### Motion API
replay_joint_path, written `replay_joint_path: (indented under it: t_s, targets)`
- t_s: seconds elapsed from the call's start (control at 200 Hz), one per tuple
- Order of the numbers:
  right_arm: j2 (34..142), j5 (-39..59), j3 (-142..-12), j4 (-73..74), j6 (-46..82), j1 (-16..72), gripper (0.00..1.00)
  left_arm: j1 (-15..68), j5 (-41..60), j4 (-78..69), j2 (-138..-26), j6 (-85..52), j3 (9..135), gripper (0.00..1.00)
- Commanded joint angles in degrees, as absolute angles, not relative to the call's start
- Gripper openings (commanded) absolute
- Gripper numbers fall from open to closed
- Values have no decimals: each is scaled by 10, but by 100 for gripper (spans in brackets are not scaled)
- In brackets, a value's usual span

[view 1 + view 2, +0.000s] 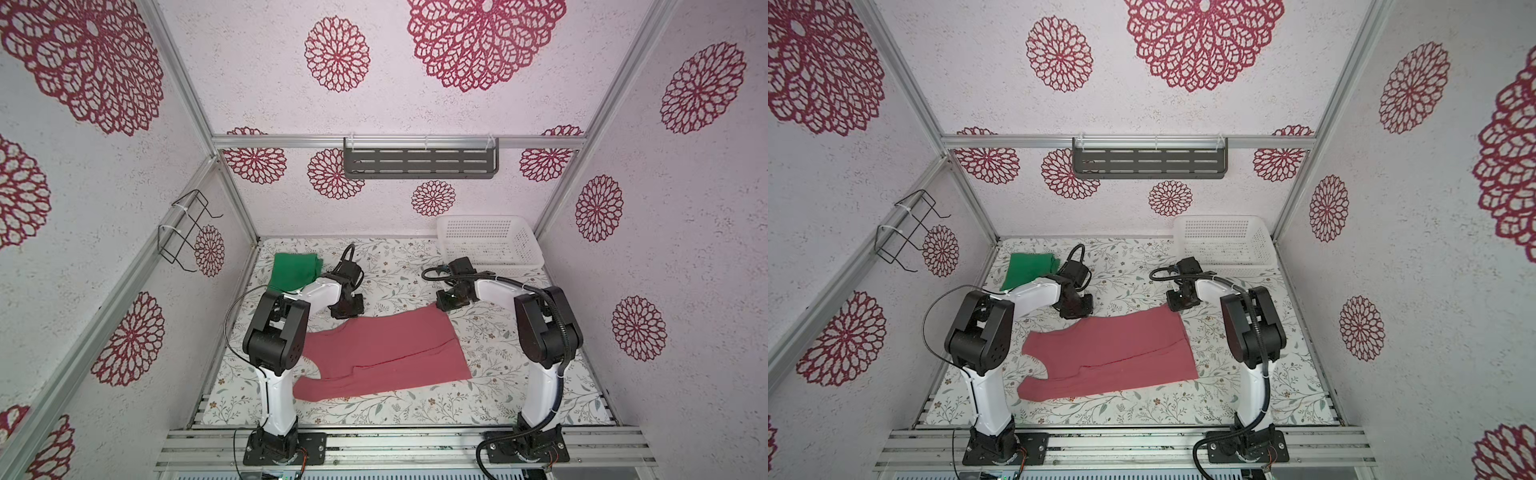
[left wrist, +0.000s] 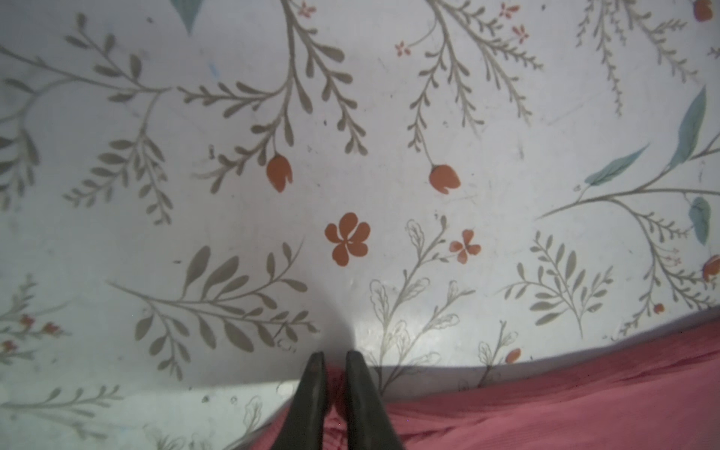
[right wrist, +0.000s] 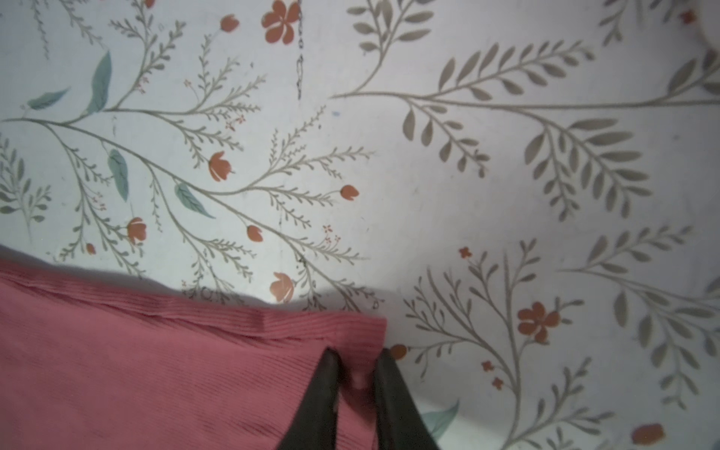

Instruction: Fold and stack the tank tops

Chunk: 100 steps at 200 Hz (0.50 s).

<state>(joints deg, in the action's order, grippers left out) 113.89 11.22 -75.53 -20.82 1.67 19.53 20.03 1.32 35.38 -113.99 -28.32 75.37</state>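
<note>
1. Aluminium rail (image 1: 399,446) at the front edge sits closest, with both arm bases bolted on it.
2. Far left: black wire rack (image 1: 183,230) hangs on the left wall, off the table.
3. Green tank top (image 1: 293,270): folded and lying at the far left of the floral table (image 1: 395,266). Its near edge is partly hidden by the left arm (image 1: 276,332).
4. Left gripper (image 1: 344,313): down at table level, just right of the green tank top, at the far left corner of the pink tank top (image 1: 386,353). In the left wrist view the fingers (image 2: 313,389) are nearly together with pink cloth bunched between them, so it is clamped on the pink tank top.
5. Pink tank top: spread flat mid-table between the two arms in both top views. Straps point toward the left arm, hem toward the right, and a crease line runs along its length.
6. Right gripper (image 1: 441,304): low at the far right corner of the pink tank top. In the right wrist view the fingers (image 3: 319,397) pinch the ribbed hem corner, so it is gripping the cloth.
7. White basket (image 1: 490,245): far right corner of the table, behind the right gripper and apart from both tops.
</note>
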Motion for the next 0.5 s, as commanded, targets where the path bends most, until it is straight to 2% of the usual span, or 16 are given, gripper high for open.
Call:
replay_joint_path:
  t_s: [0.0, 0.05, 0.175, 0.495]
  targets:
    - [1129, 106, -771, -209, 2, 197, 6, 198, 12, 369, -1158, -265, 772, 8]
    - [1126, 98, -772, -209, -1, 197, 0, 197, 8, 374, -1161, -263, 780, 5]
    - [1116, 73, -774, -219, -9, 197, 0, 198, -8, 393, -1172, -251, 808, 0]
    - [1067, 24, -736, -203, -5, 197, 0, 202, -21, 423, -1203, -225, 895, 0]
